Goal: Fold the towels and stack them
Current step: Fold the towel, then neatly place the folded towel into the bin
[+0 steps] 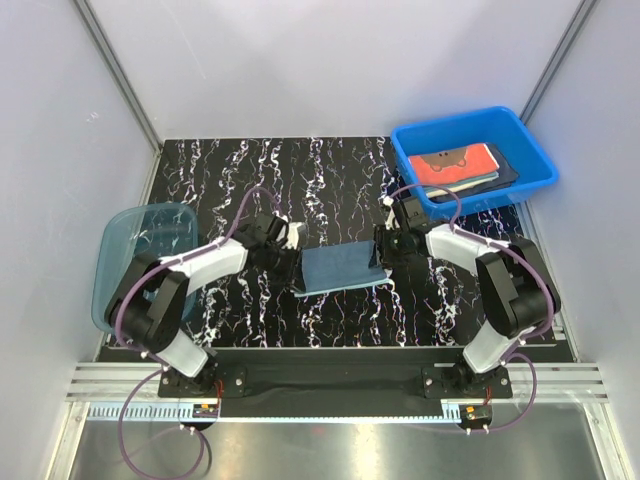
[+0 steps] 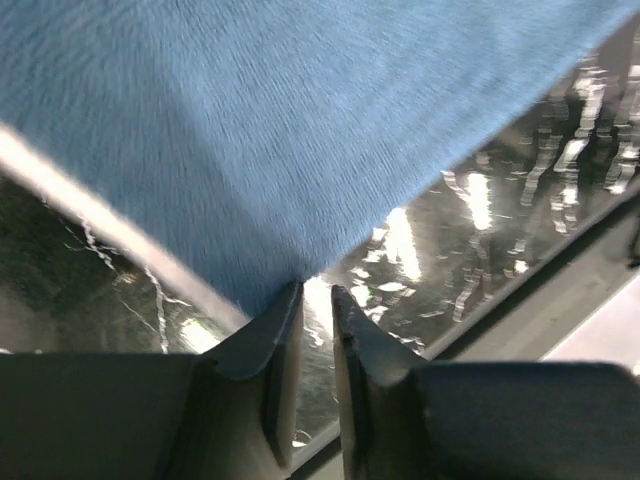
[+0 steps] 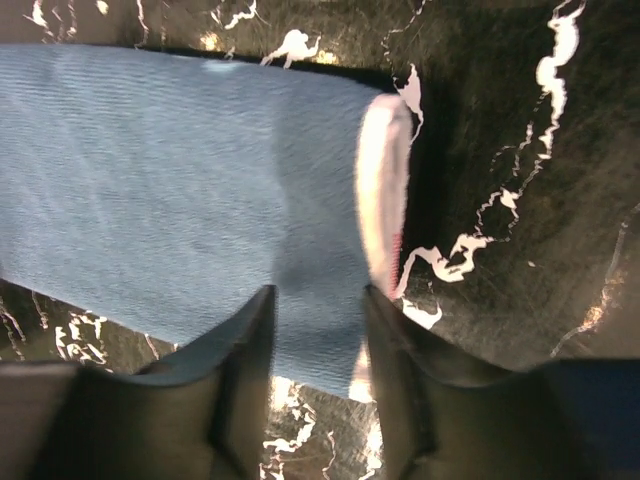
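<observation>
Spanning white walls [image 1: 320,60], marbled table [image 1: 330,175] bears towel [image 1: 335,268]; left gripper [image 2: 315,292] narrow; right gripper [image 3: 315,298] wider

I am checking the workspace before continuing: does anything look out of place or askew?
Yes. The translucent teal tub hangs past the left edge of the table, seemingly tilted. The blue bin sits askew at the far right corner.

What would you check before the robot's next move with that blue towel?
1. The towel lies flat: ok.
2. The left gripper is clear of it: cannot tell; a corner meets its tips.
3. The right gripper is open: ok, though straddling the towel's edge.
4. Its edges line up: no, a lighter strip sticks out.
5. The bin holds folded towels to stack on: ok.
</observation>
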Controlling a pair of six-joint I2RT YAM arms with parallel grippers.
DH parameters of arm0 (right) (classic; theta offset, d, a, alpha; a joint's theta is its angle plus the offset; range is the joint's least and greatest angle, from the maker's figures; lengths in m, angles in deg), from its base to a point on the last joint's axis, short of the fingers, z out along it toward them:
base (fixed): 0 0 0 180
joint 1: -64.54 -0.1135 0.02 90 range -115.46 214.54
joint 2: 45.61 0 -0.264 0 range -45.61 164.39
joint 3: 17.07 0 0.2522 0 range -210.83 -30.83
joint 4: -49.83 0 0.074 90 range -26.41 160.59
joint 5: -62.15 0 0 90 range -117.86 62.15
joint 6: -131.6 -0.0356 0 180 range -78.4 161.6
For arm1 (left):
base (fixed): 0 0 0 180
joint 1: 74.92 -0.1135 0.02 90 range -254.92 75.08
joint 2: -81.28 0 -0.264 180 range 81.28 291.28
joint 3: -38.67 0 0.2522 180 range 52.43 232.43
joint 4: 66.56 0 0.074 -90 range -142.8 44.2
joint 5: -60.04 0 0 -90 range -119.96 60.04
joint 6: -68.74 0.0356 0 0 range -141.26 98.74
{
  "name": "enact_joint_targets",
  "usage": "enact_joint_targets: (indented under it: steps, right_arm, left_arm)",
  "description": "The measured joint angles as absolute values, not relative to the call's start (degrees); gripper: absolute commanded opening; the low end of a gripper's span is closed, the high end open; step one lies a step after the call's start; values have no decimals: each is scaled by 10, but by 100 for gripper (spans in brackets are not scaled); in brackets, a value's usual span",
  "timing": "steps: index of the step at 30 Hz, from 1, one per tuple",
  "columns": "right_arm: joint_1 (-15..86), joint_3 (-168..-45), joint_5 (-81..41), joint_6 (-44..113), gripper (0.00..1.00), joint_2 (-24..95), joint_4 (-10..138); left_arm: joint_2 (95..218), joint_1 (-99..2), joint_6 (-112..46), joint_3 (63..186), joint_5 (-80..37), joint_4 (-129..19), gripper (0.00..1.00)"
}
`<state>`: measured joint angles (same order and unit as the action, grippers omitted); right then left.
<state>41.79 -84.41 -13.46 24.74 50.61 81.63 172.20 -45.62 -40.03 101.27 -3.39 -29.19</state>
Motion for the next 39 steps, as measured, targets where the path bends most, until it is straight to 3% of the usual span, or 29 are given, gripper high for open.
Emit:
enact_joint_targets:
  steps: [5, 28, 31, 39]
  right_arm:
    - [418, -857, -134, 250, 57, 494, 831]
    - [422, -937, -145, 314, 61, 574, 880]
    - [422, -949, -130, 315, 56, 587, 885]
    - [423, -949, -78, 313, 29, 600, 890]
  left_arm:
    - [1678, -456, -407, 1047, -20, -280, 28]
    - [1639, -534, -316, 1132, -33, -193, 28]
    - [1618, -534, -304, 1132, -37, -186, 28]
    - [1566, -534, -290, 1132, -61, -186, 28]
